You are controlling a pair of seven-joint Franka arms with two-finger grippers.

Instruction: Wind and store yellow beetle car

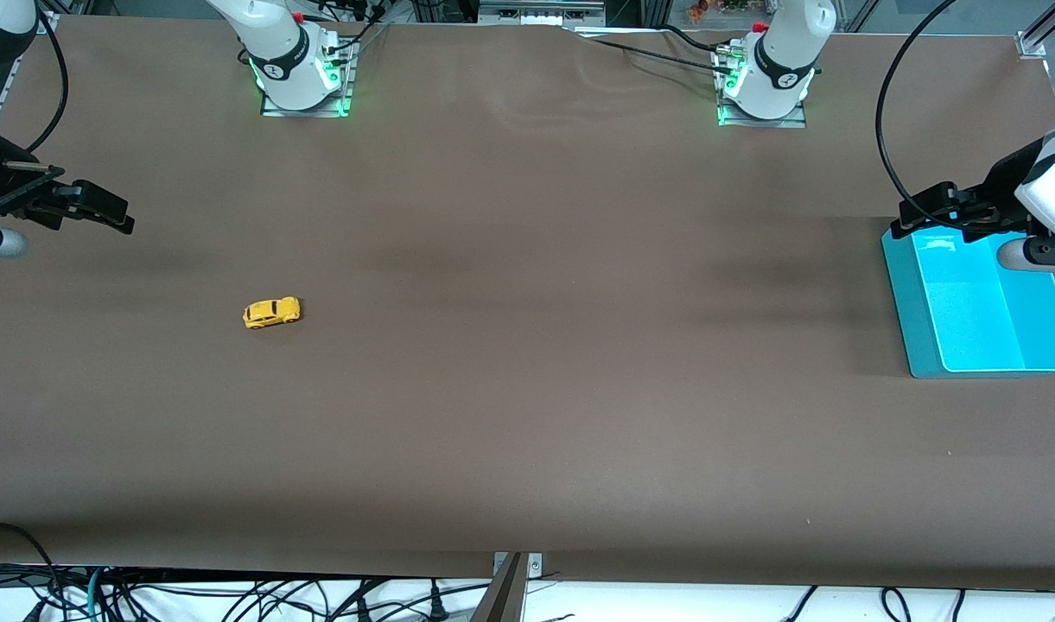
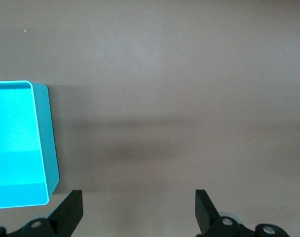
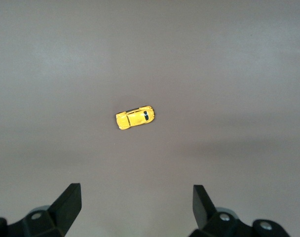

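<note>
The yellow beetle car (image 1: pixel 271 312) stands on the bench (image 1: pixel 527 389) toward the right arm's end, small, light, hard and probably slippery, best pinched across its sides, while the right claw (image 3: pixel 135 207) above it and the left claw (image 2: pixel 138 210) beside the turquoise tray (image 1: pixel 903 294) both hang wide open and empty.

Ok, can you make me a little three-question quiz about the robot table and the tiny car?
1. True or false: the yellow beetle car sits inside the turquoise tray.
2. Which gripper is up near the tray: A) left gripper B) right gripper?
3. Fill in: both grippers' fingers are ____.

Key: 1 false, it stands on the brown table toward the right arm's end; 2 A; 3 open.
</note>
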